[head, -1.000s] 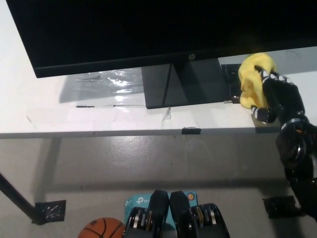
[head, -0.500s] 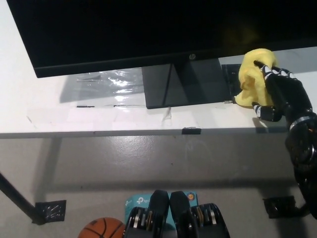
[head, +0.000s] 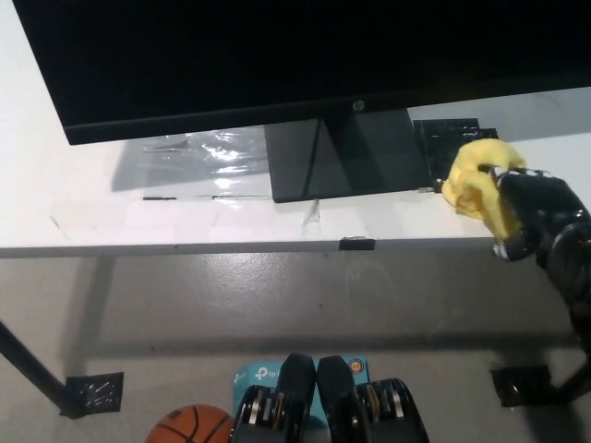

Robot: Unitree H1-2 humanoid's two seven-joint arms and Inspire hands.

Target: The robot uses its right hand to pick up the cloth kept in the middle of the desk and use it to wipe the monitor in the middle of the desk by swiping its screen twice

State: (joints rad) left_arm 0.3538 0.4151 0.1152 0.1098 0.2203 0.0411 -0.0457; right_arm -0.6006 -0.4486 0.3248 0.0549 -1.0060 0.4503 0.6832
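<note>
A large black monitor (head: 277,55) fills the top of the head view, standing on its dark stand (head: 346,152) on the white desk (head: 185,221). To the right of the stand, my black right hand (head: 536,214) is shut on a crumpled yellow cloth (head: 478,183). Hand and cloth sit low over the desk near its front edge, below the screen's bottom right corner. The cloth does not touch the screen. My white left hand is out of sight.
A clear plastic sheet (head: 208,148) lies on the desk left of the stand. A black object (head: 448,134) sits behind the cloth. Below the desk edge is grey floor with an orange basketball (head: 189,426) and a black desk-leg foot (head: 92,392).
My right hand has drawn the yellow cloth down and to the right, away from the screen's lower edge toward the desk's front edge.
</note>
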